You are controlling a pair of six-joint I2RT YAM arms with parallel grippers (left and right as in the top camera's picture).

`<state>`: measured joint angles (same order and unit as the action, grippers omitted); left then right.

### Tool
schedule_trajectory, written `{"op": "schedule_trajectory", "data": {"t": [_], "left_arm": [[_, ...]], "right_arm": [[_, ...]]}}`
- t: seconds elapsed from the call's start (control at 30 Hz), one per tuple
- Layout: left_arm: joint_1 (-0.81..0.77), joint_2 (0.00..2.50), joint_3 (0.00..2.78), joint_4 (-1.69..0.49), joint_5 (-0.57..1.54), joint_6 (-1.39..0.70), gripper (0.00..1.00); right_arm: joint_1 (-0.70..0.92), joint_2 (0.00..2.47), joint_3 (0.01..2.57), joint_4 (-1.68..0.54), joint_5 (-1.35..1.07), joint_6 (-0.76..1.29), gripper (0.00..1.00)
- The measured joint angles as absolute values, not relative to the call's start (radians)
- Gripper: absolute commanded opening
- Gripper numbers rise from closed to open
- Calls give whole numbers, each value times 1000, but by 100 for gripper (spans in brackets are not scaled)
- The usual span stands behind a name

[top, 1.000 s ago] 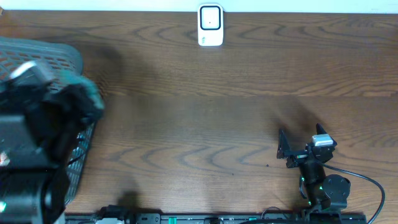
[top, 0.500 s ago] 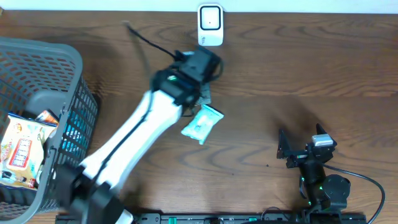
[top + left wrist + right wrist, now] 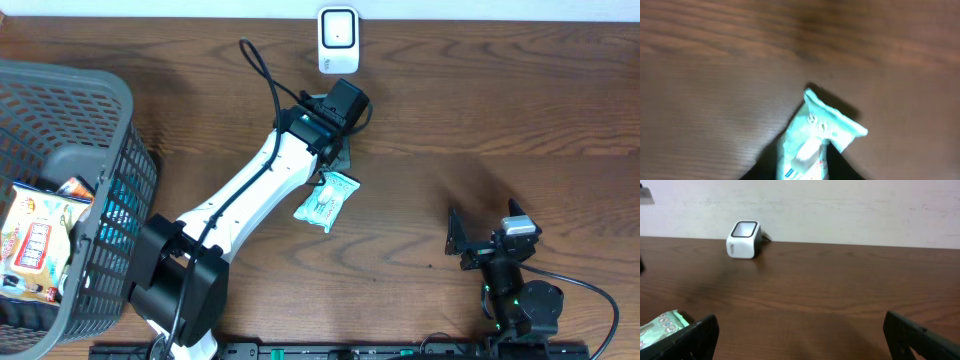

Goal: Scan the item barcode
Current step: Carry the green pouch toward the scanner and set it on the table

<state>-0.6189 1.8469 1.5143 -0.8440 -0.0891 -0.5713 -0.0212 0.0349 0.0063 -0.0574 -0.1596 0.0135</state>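
Your left tool has swung from the basket to just short of the scanner. The mint packet lies on the desk beneath it; grip or release, I cannot tell. Your right tool stays wide. The scan likely remains undone.

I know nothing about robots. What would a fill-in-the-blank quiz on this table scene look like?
The snack bags sit inside the grey ___.
The little scanner is coloured ___.
The arm stretched toward the teal packet is the robot's ___ one.
The right pincer stands wide ___.
Missing words: basket; white; left; open.
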Motion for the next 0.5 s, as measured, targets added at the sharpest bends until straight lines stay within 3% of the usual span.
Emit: {"op": "schedule_trajectory", "data": {"t": [0.03,0.13,0.5], "left_arm": [[-619,1848,1512,-851,-64,-525,90],[-619,1851,1491,-860,-10,-415,100],[-619,1858,1295,-762,70,-135,98]], "right_arm": [[-21,35,6,-57,-160,14,99],[-21,35,6,-57,-160,14,99],[-21,35,6,-57,-160,14,99]]}}
